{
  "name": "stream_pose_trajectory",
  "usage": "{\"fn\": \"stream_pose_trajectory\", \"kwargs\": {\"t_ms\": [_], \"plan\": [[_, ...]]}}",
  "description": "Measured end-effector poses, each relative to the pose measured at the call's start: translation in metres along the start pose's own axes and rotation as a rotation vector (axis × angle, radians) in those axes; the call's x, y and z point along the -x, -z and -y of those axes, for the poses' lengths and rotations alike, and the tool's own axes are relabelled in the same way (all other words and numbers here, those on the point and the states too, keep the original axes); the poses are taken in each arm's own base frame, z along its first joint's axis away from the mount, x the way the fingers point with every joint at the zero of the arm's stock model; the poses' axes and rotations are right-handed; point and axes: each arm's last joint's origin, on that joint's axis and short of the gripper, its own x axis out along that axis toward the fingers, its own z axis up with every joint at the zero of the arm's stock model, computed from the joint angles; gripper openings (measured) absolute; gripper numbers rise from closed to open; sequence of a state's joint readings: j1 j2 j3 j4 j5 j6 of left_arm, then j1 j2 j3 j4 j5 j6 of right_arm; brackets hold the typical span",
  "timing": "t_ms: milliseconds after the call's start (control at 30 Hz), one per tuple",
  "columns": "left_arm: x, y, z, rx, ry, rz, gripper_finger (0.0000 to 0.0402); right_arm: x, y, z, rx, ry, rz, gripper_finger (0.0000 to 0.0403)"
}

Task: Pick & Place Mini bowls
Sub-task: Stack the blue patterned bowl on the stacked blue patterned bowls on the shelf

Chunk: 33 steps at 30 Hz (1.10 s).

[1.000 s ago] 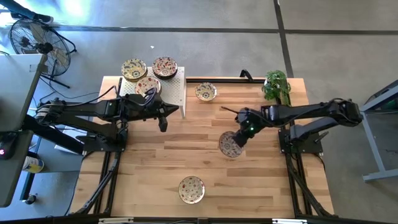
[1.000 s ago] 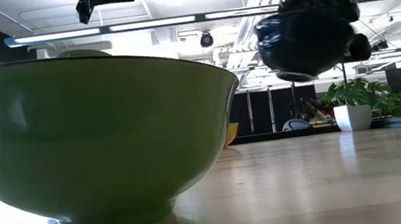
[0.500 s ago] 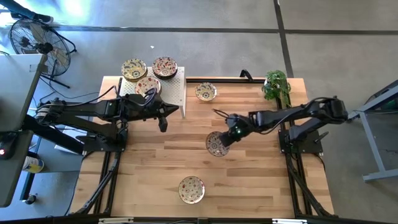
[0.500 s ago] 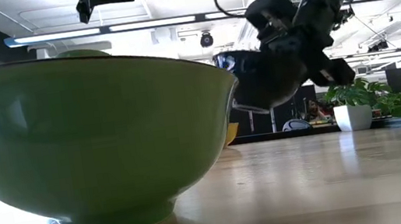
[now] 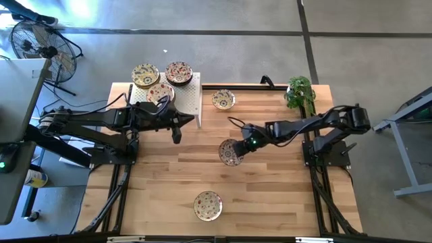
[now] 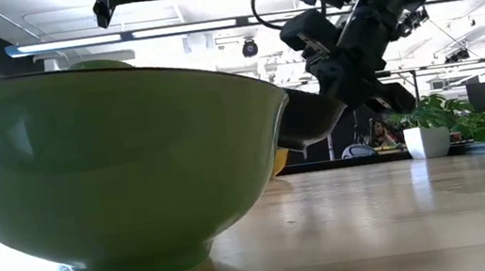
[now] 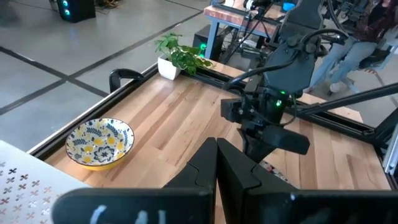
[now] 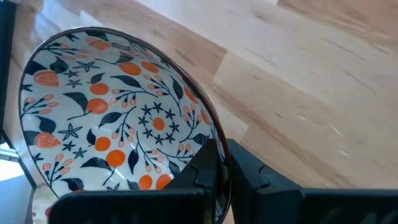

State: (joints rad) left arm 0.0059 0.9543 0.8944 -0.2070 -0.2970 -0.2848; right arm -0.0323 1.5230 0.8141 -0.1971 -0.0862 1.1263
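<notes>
My right gripper (image 5: 244,144) is shut on a mini bowl (image 5: 230,152) with an orange and dark floral pattern (image 8: 118,124), over the middle of the table. Another mini bowl (image 5: 223,100) rests on its base at the far edge, and one (image 5: 207,205) sits near the front edge. In the low view that near bowl fills the foreground with its green outer wall (image 6: 123,162). Three more mini bowls (image 5: 160,92) lie on the white perforated rack (image 5: 191,102) at the far left. My left gripper (image 5: 177,129) hovers shut beside the rack, holding nothing. My right gripper pinches the bowl's rim (image 8: 211,138), with one finger inside the bowl and one outside its wall. The fingers (image 8: 249,174) slant down from the table's right side. The bowl is tilted, with its open side showing in the high view, and hangs clear of the table (image 6: 309,119).
A potted plant (image 5: 301,93) stands at the far right corner. A black rail (image 5: 270,86) runs along the far edge. Bare wood lies between the held bowl and the near bowl.
My right gripper has moved toward the table's left edge and down with the bowl, rolling as it went. The bowl now hangs lower and more tilted, still clear of the table.
</notes>
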Motion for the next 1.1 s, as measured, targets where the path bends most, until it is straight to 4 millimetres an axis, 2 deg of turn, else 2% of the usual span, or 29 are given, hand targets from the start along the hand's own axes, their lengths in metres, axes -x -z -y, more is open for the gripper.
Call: {"fn": "stream_pose_trajectory", "kwargs": {"t_ms": [500,1100], "plan": [[0.000,0.000,0.000,0.011,0.002,0.003,0.0000,-0.030,-0.017,-0.031,0.053,0.049,0.012,0.0012],[0.000,0.000,0.001,0.009,0.023,-0.004,0.0000,-0.034,-0.018,-0.024,0.050,0.104,0.055,0.0012]]}}
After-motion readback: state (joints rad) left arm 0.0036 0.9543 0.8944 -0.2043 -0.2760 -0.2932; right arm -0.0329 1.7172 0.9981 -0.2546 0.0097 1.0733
